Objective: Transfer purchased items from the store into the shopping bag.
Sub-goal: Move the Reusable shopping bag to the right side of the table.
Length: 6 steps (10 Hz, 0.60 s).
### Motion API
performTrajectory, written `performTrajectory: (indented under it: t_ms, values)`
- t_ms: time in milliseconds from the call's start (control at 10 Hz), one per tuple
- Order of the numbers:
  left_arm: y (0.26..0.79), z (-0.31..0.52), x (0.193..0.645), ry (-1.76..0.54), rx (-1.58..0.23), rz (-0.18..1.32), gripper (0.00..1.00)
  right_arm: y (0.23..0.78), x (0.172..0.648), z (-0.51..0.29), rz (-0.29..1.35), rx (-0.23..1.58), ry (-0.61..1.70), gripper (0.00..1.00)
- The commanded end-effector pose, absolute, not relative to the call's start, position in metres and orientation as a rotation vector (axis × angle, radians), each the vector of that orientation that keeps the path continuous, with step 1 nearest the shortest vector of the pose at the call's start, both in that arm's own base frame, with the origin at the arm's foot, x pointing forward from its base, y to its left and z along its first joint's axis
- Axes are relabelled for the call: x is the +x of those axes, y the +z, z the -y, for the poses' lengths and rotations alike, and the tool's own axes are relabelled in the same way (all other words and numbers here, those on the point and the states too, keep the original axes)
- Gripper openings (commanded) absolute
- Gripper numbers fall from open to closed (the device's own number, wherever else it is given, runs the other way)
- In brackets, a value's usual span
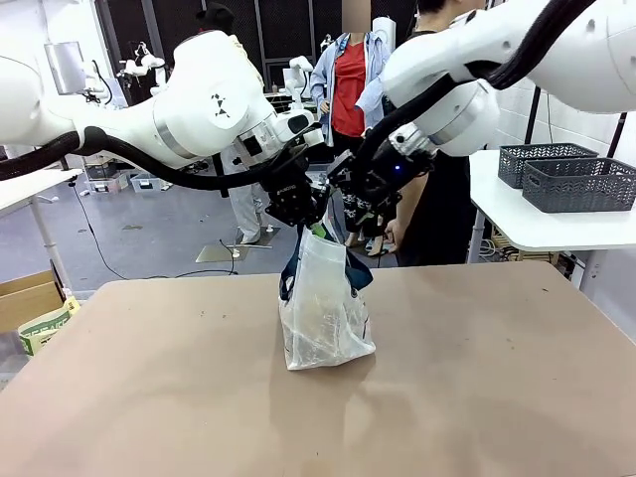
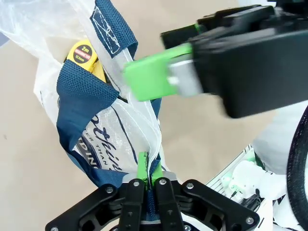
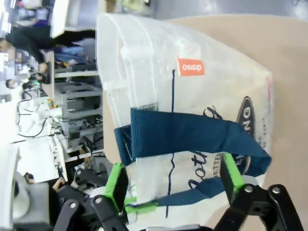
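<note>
The shopping bag (image 1: 326, 318) stands near the middle of the brown tabletop (image 1: 497, 388), and both arms are gathered over its mouth. From where I stand this looks like the bag-handling part of the job: the mouth is being held up and spread, either to take another item or to finish off.

The left gripper (image 2: 147, 169) has its jaws closed tight on the thin plastic rim of the bag, the green pads pressed together with the film pinched between them. The right gripper (image 3: 171, 185) stands with its jaws wide apart, one on either side of the bag's upper edge and the navy handle (image 3: 192, 137); I would say it holds nothing now.

Inside the bag, through the left wrist view, a yellow tape measure (image 2: 84, 57) lies against the plastic, beside a fold of the blue strap. So at least one purchased item is already in.

The next move, I judge, calls for the right jaws to pull clear of the bag without snagging the left gripper, since the two sit very near each other. The loose film could slip or crumple.

Around them: two dark grey baskets (image 1: 576, 179) rest on a white side table (image 1: 537, 229) at the right, well apart from the bag. A person (image 1: 437, 199) stands just behind the bag across the tabletop.
</note>
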<state>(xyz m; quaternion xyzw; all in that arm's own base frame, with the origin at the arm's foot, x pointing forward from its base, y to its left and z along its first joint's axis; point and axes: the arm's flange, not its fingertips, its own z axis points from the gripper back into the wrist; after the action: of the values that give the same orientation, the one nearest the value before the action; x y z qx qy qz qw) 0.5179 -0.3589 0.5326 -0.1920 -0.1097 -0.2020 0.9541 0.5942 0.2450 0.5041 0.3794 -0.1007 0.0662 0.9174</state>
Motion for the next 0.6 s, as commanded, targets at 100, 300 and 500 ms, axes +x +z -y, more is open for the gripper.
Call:
performTrajectory:
  t_ms: [100, 300, 500]
  values:
    - [0.532, 0.359, 0.518, -0.404, -0.4, 0.22, 0.0, 0.509, 0.563, -0.207, 0.211, 0.735, 0.187, 1.0]
    - [0.532, 0.359, 0.518, -0.404, -0.4, 0.22, 0.0, 0.517, 0.541, -0.179, 0.188, 0.545, 0.31, 1.0]
    - [0.532, 0.359, 0.518, -0.404, -0.4, 0.22, 0.0, 0.524, 0.517, -0.144, 0.302, 0.451, 0.498, 1.0]
